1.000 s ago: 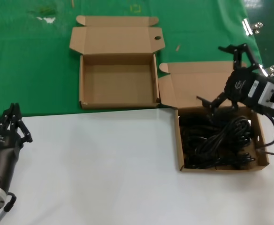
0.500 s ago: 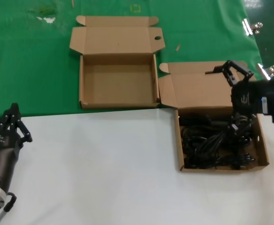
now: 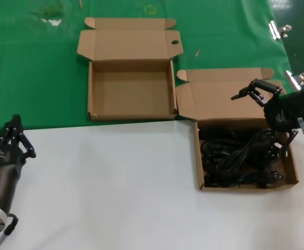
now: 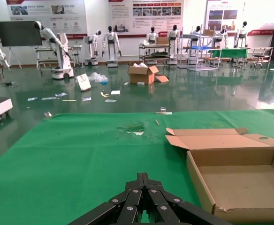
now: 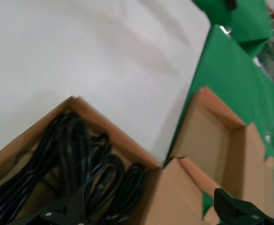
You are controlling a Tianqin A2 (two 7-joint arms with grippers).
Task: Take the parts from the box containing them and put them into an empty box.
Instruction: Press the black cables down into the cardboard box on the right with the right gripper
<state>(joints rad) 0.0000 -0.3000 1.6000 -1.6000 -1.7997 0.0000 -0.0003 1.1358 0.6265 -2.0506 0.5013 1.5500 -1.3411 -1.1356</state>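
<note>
A: White tabletop, green cloth beyond. Where are the black coiled power cords (image 3: 240, 159)?
B: Directly beneath the right gripper (image 3: 269, 117), whose fingers are spread wide, inside the shallow brown cardboard box (image 3: 293, 169).
A: And the left gripper (image 3: 14, 136)?
B: Pressed together, parked well apart. The matching empty cardboard box (image 3: 131, 92) lies farther off, toward that side.

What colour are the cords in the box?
Black cords, seen best in the head view.

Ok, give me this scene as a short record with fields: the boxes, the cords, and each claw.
source box: full box on the white surface, robot's right, lid open
contents: black cords in a tangled pile
target box: empty box on the green cloth, lid open
right claw: open, over the full box's far right edge
left claw: shut, parked near left
</note>
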